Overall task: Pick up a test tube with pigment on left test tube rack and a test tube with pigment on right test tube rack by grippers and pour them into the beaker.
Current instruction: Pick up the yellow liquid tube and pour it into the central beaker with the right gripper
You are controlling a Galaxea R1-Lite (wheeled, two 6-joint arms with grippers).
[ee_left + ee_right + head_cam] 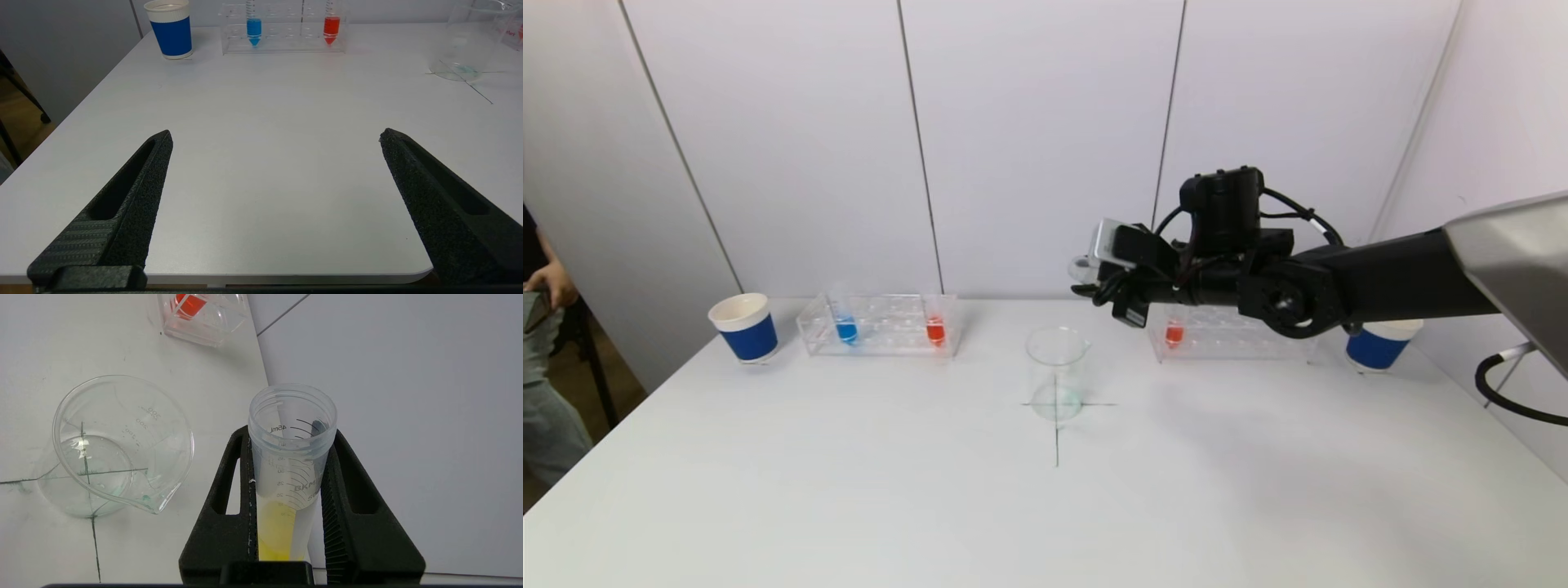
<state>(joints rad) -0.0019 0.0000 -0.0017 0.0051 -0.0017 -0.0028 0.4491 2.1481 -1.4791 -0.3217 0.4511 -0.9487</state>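
My right gripper [1088,282] hangs above the table just behind and to the right of the glass beaker [1058,371]. It is shut on a test tube [292,457] that is tipped over, with yellow pigment low in it and its open mouth towards the beaker [163,457]. The left test tube rack [882,325] holds a blue tube [846,328] and a red tube [935,329]. A red tube [1174,332] stands in the right test tube rack [1233,336]. Out of the head view, my left gripper [276,132] is open over the table's front left edge with nothing between its fingers.
A blue paper cup [745,327] stands left of the left rack and another [1380,343] right of the right rack. A black cross [1057,433] is drawn under the beaker. A person [547,367] stands at the table's far left.
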